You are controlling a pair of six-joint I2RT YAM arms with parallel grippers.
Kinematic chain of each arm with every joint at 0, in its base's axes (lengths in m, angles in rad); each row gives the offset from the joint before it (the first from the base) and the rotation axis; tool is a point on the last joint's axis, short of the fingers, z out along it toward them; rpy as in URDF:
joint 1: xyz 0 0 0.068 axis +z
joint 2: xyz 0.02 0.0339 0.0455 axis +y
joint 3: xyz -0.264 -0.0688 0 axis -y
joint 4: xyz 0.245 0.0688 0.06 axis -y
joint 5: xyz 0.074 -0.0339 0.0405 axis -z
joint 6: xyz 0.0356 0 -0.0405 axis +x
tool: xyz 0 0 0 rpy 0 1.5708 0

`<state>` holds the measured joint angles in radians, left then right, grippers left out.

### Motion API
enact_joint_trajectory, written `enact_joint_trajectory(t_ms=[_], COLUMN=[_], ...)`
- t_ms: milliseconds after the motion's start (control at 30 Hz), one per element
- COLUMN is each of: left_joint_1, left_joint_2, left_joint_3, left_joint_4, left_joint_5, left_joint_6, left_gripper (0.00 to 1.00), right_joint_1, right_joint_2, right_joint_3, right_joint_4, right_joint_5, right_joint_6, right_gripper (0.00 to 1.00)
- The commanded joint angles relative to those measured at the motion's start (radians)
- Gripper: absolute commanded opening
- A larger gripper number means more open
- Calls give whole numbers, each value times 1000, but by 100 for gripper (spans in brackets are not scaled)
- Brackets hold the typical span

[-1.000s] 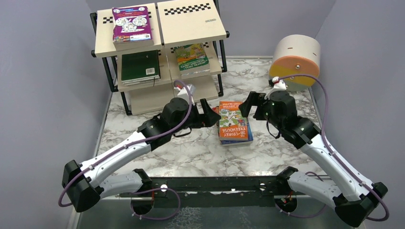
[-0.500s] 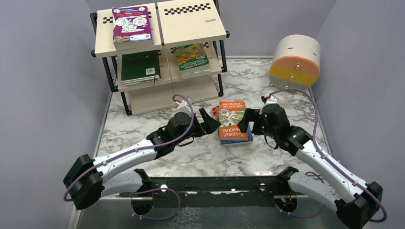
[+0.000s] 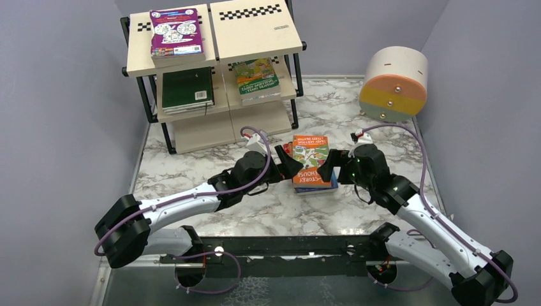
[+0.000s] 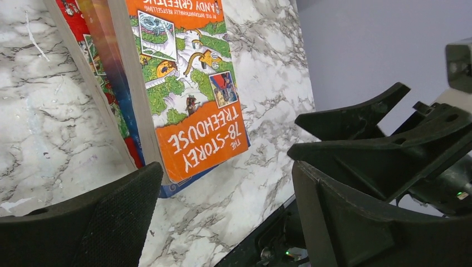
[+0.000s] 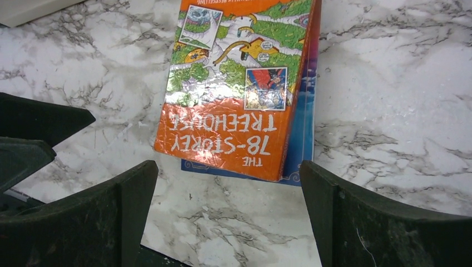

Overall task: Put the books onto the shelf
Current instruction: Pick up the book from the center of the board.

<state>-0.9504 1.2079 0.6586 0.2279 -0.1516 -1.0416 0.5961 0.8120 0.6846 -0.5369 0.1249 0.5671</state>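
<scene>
Left gripper (image 3: 287,162), right gripper (image 3: 332,166): agape, empty

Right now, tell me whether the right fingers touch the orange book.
Apart. In the right wrist view, a gap separates both fingers from the orange book.

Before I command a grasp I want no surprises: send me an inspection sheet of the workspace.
Surface: marble table, no spills seen.
Job's things: pile of books lying flat on the table, orange one on top, blue and red ones beneath. The shelf holds a purple book on the top board, and a dark green book and a green cartoon book on the middle board.
Clutter: round beige-and-orange drum at the far right, apart from the pile.
Grippers: left gripper and right gripper both open, one on each side of the pile, holding nothing.
Cables: purple cables run along both arms, none across the books.
Surroundings: grey walls; nothing else seen.
</scene>
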Motion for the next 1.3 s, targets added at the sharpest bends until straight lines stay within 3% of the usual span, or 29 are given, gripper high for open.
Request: enact_joint_trajectory(t_ms=[0, 367, 1267], left_joint_1=[-4, -4, 15], left_joint_2=[38, 109, 264], left_joint_3=[-16, -109, -152], left_joint_4=[64, 184, 412], left_joint_5=[-10, 7, 31], left_joint_6=[-28, -100, -158], left_gripper=[79, 74, 75], right_joint_1=[3, 4, 3], right_joint_2=[-3, 59, 154], right_joint_3=[-57, -124, -192], right_joint_4=[58, 130, 316], right_joint_5=[-60, -100, -137], right_joint_6=[40, 50, 49], right_gripper=[97, 97, 97])
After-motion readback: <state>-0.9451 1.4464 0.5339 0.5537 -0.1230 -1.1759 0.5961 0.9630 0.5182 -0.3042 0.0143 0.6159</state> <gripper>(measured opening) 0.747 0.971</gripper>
